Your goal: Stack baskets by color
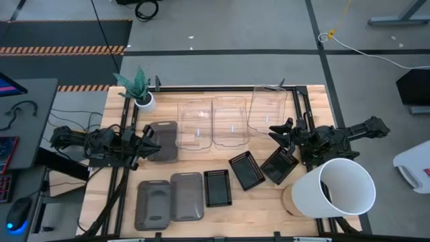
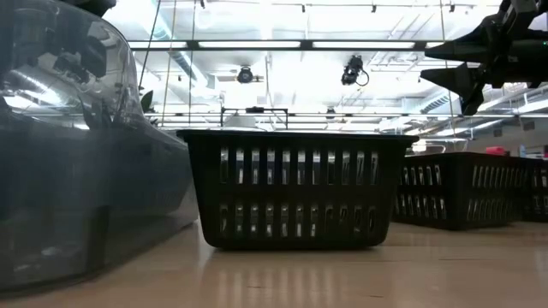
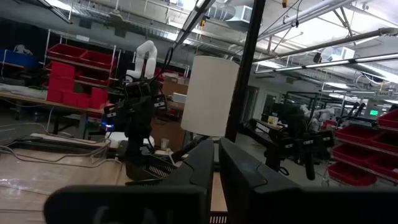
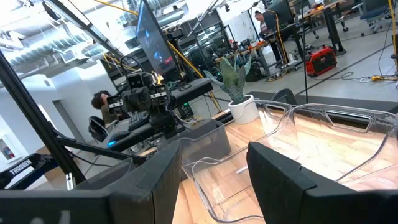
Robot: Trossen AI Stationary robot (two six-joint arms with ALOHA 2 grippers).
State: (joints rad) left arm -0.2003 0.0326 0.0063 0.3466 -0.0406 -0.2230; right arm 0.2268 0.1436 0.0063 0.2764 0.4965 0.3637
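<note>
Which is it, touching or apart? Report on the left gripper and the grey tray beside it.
Apart. In the high view the left gripper overlaps the grey tray edge, but it is well above the tray.

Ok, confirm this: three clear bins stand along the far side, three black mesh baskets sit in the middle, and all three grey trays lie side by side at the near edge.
Wrong on the trays. The high view shows only two grey trays at the near edge; the third grey tray lies by the left fingers. Clear bins and black mesh baskets are as stated.

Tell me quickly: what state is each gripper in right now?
Left gripper: closed, holding nothing.
Right gripper: open, holding nothing.
</note>
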